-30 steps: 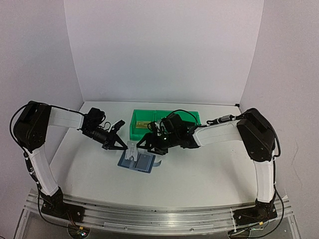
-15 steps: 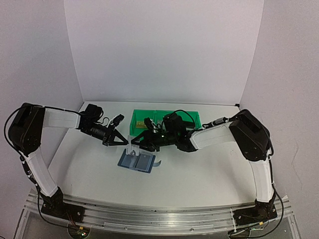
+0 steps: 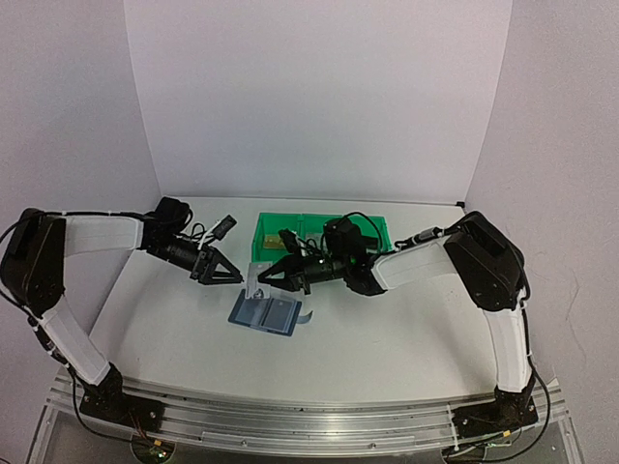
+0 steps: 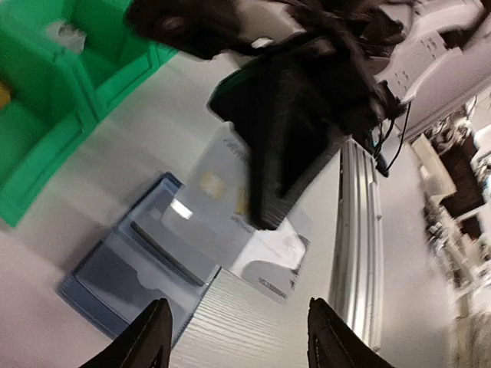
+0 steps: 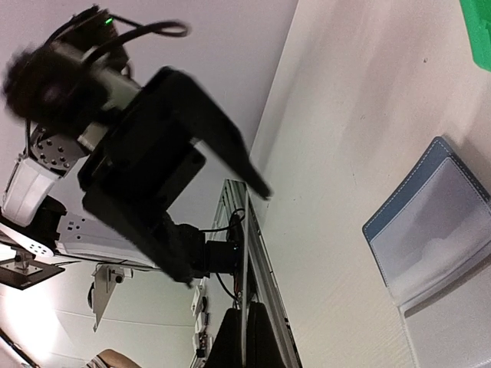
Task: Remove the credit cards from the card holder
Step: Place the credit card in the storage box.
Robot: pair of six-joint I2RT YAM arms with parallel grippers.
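Observation:
The blue card holder (image 3: 265, 314) lies unfolded on the white table, its pale sleeves facing up (image 4: 134, 264). A silver-grey credit card (image 4: 219, 203) hangs just above its far edge. My right gripper (image 3: 264, 277) is shut on this card, which shows edge-on between the fingers in the right wrist view (image 5: 244, 303). To the left of the card my left gripper (image 3: 230, 275) stands open and holds nothing, and its fingertips (image 4: 156, 318) are apart from the card. A tan-gold card (image 3: 275, 236) lies in the green bin.
Green plastic bins (image 3: 324, 232) stand right behind the card holder, close under the right arm. The table's aluminium rail (image 3: 290, 420) runs along the near edge. White walls close in the back and both sides.
The right gripper has closed on the silver-grey card. The left gripper has let go of it, opened and moved up.

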